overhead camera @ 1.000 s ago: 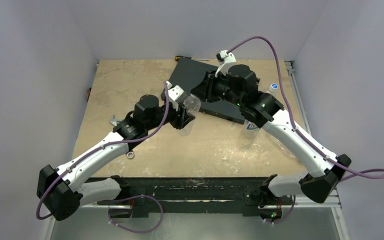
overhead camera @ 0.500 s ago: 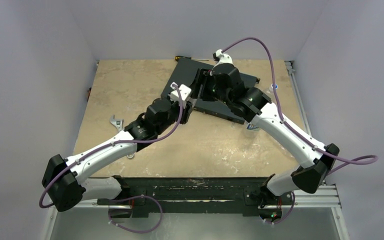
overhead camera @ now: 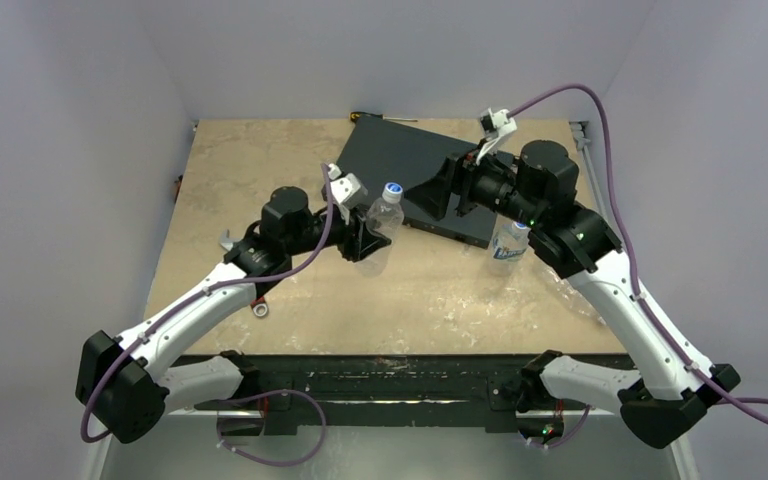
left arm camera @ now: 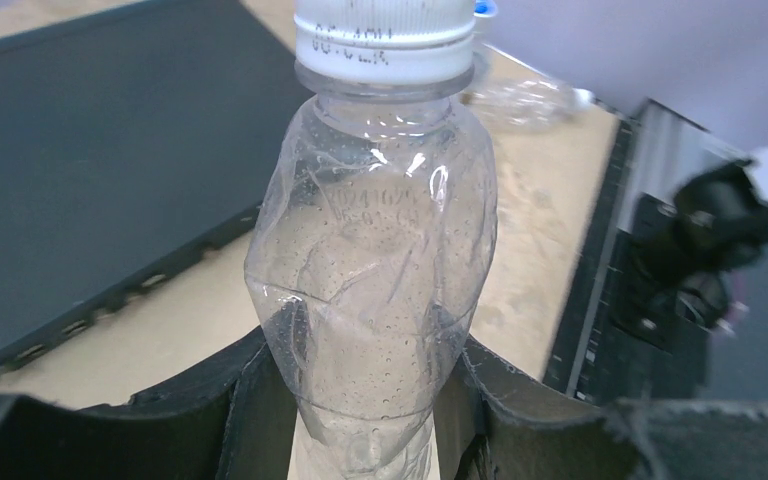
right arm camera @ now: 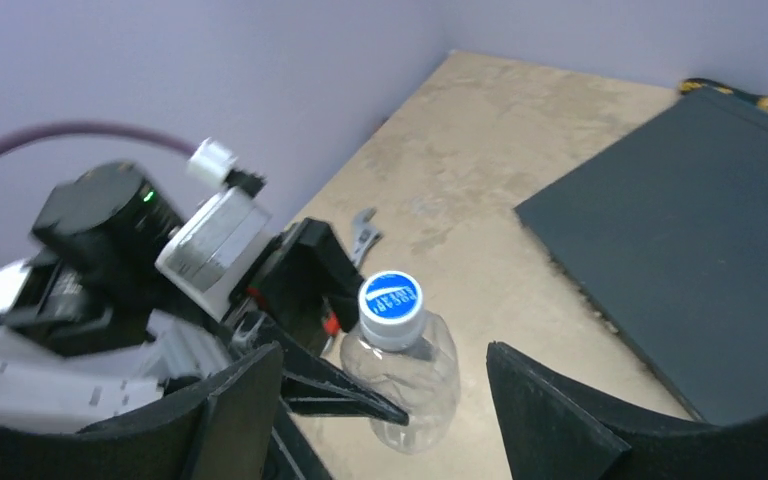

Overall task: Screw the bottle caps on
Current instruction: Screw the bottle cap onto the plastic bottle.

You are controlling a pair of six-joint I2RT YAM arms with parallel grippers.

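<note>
A: Near the middle of the table, the left gripper [overhead camera: 368, 240] is pinching the clear bottle [left arm camera: 375, 260] low on its body. The soft wall is dented in between the fingers.

B: And it's upright, neck up. I'd say that grip is there to stop the bottle spinning while the top is worked.

A: The cap [right arm camera: 392, 298] sits on the neck, blue disc facing up. I can't tell whether it's fully tight.

B: The right gripper [overhead camera: 444, 192] is at the bottle's three o'clock, apart from it. Its fingers are spread wide with nothing between them.

A: Is there anything in the bottle?

B: Only fine droplets on the inside wall, with no liquid line that I can see.

A: The black box [overhead camera: 400, 160] lies flat at twelve to one o'clock, closed, so its contents are hidden.

B: There's a second bottle [overhead camera: 507, 242] with a blue-white label, standing further out at three o'clock beside the right arm. I can't make out whether it's capped.

A: And a wrench [right arm camera: 365, 235] lies out at nine o'clock, well clear of all this.
</note>
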